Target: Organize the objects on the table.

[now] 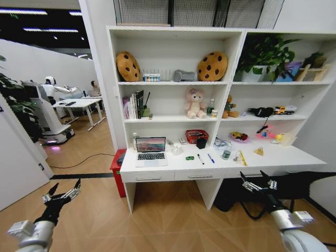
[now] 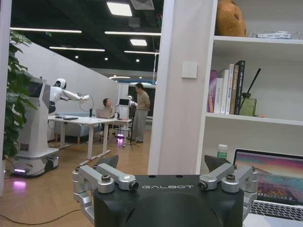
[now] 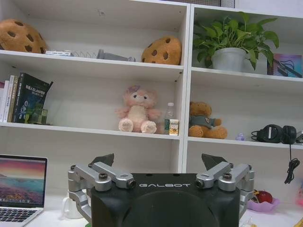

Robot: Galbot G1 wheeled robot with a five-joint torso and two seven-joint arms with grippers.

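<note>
The robot faces the table (image 1: 157,169), a long white desk under a wall of shelves, with both arms held low and well short of its front edge.

Laptop (image 1: 151,151): open, screen lit, at the desk's left end; it lies ahead of and to the right of the left gripper (image 1: 61,195), whose fingers are spread wide and hold nothing.

Tin (image 1: 226,154): upright near the middle of the desk, ahead of the right gripper (image 1: 256,183), whose fingers are likewise wide apart and empty.

Green toy car (image 1: 189,157), black pen (image 1: 200,159) and blue pen (image 1: 211,158): in a loose row between laptop and tin, closer to the right fingers than to the left.

Likely risks: the pens lie flat on a smooth top, so closing fingers could push them away or roll them off the edge. The car may roll when touched. A reach toward the small items could clip the laptop's raised screen or topple the tin.
</note>
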